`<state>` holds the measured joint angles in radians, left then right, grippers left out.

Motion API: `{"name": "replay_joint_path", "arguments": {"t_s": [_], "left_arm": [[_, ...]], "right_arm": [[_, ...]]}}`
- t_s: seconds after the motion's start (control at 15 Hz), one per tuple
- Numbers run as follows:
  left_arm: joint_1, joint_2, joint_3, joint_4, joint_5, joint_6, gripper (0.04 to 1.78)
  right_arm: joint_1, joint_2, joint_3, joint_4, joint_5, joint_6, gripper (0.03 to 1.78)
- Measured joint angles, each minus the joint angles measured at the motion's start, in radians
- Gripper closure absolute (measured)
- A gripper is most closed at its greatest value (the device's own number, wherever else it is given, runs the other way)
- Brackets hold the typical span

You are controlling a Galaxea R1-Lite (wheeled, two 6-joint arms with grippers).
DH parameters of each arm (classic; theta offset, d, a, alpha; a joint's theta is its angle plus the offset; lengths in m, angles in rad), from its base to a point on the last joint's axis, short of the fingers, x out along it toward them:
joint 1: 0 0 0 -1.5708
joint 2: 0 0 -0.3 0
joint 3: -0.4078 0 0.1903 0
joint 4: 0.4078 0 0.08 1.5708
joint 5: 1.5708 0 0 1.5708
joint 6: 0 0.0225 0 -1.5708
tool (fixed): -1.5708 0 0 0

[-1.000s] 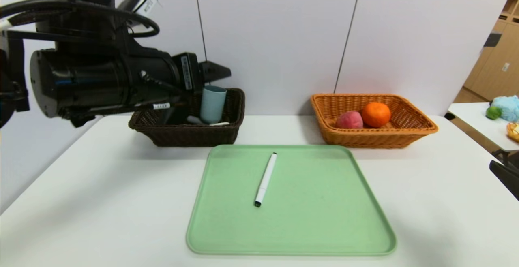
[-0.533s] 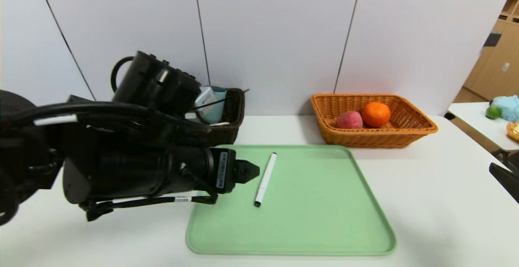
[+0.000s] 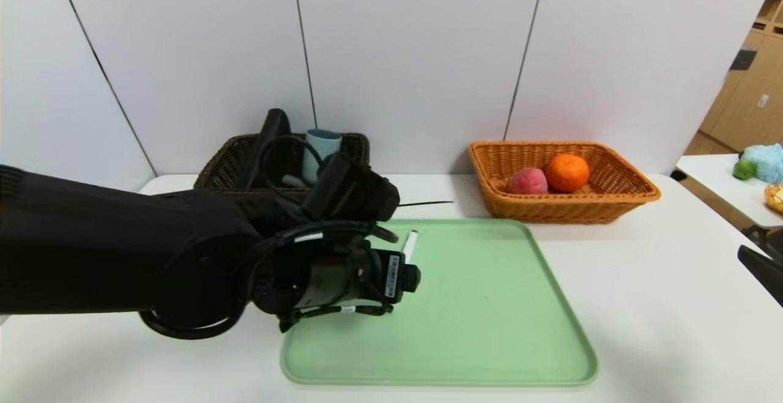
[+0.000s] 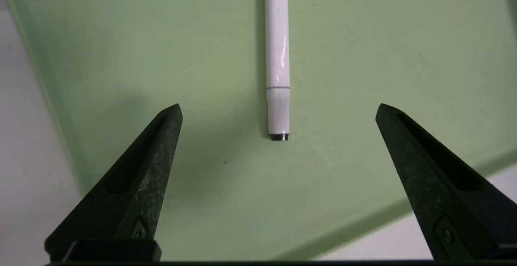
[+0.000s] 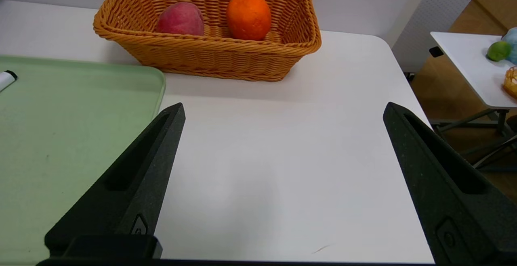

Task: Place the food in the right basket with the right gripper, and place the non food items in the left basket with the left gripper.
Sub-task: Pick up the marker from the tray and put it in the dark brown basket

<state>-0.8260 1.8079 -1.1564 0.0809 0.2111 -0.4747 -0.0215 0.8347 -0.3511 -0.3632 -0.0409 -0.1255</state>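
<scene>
Marker (image 4: 277, 56) dead ahead of the left gripper (image 4: 278, 112), jaws spread wide w/ nothing in them, one finger each side of the pen's line, black tip end nearest the gap but not yet betw. the fingers. Pen lies flat on the green tray (image 3: 489, 305), toward its far-left part, and from the head view the arm covers most of it, only the far end showing (image 3: 410, 245). Behind the arm sits the dark basket (image 3: 355, 146) w/ the blue-grey cup (image 3: 322, 143) upright inside; other non-food bits in there are mostly hidden. Over on the other side, the tan basket (image 3: 618, 198) holds the peach (image 3: 526, 181) & the orange (image 3: 567, 172), so the food half looks done. Right gripper (image 5: 282, 137) hangs parked above the bare table near its right edge, jaws wide, empty. Step in hand: approach on the last item. Next, I'd say, drop lower & push fwd so the fingers straddle the barrel, squeeze across it, then carry to the dark basket.
</scene>
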Motion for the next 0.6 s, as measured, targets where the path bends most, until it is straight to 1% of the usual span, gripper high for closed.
{"name": "replay_joint_path", "arguments": {"t_s": [0.2,0.33,0.6], "left_arm": [[-0.001,0.095,0.001,-0.075,0.044,-0.001,0.13],[-0.002,0.139,0.002,-0.116,0.049,-0.001,0.13],[-0.003,0.183,0.0,-0.154,0.056,0.003,0.13]], "right_arm": [[0.0,-0.005,0.003,0.003,0.0,0.002,0.12],[0.0,-0.007,0.003,0.003,0.0,0.001,0.12],[0.0,-0.007,0.003,0.002,0.001,0.001,0.12]]}}
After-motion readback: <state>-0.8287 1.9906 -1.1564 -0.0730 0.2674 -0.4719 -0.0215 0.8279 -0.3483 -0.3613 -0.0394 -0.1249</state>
